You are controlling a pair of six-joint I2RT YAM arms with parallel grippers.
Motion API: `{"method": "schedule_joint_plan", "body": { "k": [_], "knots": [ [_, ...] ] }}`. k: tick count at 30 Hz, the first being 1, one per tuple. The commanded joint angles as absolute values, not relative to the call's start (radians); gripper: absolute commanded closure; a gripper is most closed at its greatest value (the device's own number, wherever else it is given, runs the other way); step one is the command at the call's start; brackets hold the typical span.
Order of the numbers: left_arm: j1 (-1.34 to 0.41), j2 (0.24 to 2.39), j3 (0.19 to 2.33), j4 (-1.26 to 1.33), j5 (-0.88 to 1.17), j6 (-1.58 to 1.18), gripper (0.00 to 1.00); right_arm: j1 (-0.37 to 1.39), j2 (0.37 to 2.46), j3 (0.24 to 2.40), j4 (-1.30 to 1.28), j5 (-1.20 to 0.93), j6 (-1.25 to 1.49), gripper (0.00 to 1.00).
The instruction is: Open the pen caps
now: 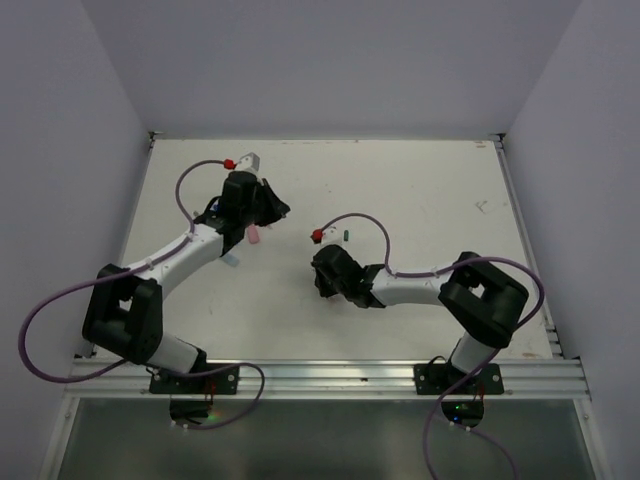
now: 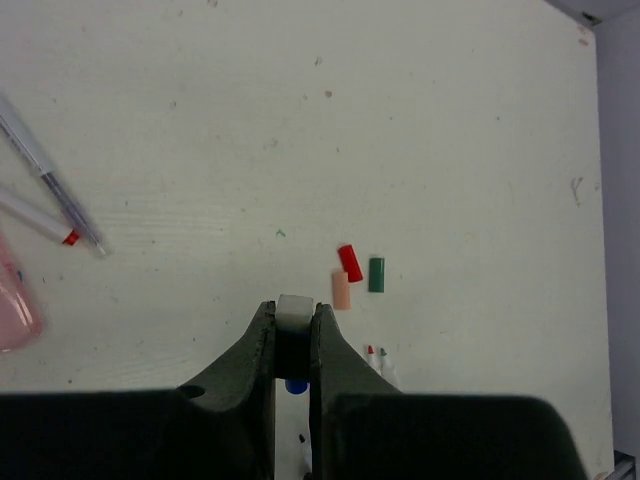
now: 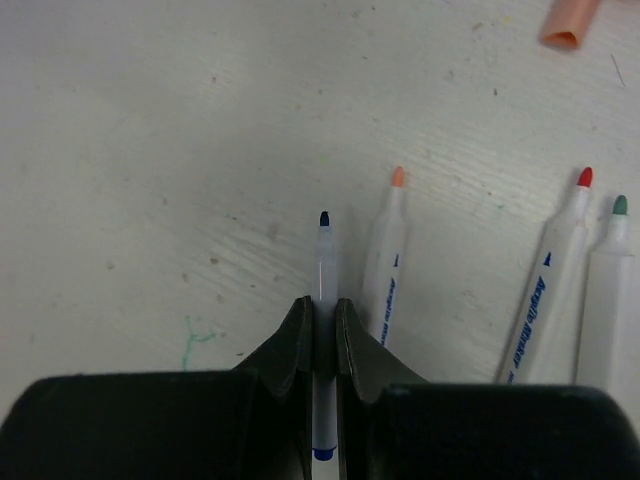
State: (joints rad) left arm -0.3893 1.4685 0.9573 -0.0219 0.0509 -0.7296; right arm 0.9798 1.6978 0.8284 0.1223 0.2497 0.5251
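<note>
My left gripper (image 2: 295, 312) is shut on a small pen cap (image 2: 295, 306), whitish at its far end and blue at its near end, held above the table. Beyond it lie loose pen caps: red (image 2: 349, 262), peach (image 2: 341, 290) and green (image 2: 376, 274). My right gripper (image 3: 322, 306) is shut on a slim white pen (image 3: 323, 265) whose bare dark-blue tip points away. In the top view the left gripper (image 1: 274, 208) is at centre left and the right gripper (image 1: 322, 272) is lower, near the middle.
Uncapped white markers lie beside the held pen, with orange (image 3: 386, 260), red (image 3: 558, 275) and green (image 3: 610, 290) tips. A peach cap (image 3: 567, 22) lies beyond them. Two slim pens (image 2: 55, 190) and a pink translucent object (image 2: 10, 300) lie at the left.
</note>
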Motion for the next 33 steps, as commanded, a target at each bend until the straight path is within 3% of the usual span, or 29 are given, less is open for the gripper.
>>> {"method": "schedule_joint_plan", "body": {
  "k": [1,17,23,33],
  "knots": [
    [-0.422,1.499,0.976,-0.078,0.067,-0.696,0.98,0.985,1.694,0.864,0.003,0.383,0.594,0.99],
    [-0.571,1.859,1.141,-0.127,0.072,-0.736,0.92,0.927,1.733,0.885,-0.092,0.445,0.661,0.87],
    [-0.606,1.934,1.18,-0.12,0.069,-0.768,0.87,0.925,1.714,0.862,-0.031,0.416,0.652,0.75],
    [-0.615,1.889,1.146,-0.127,0.025,-0.785,0.61,0.925,1.534,0.778,0.077,0.383,0.614,0.59]
  ]
}}
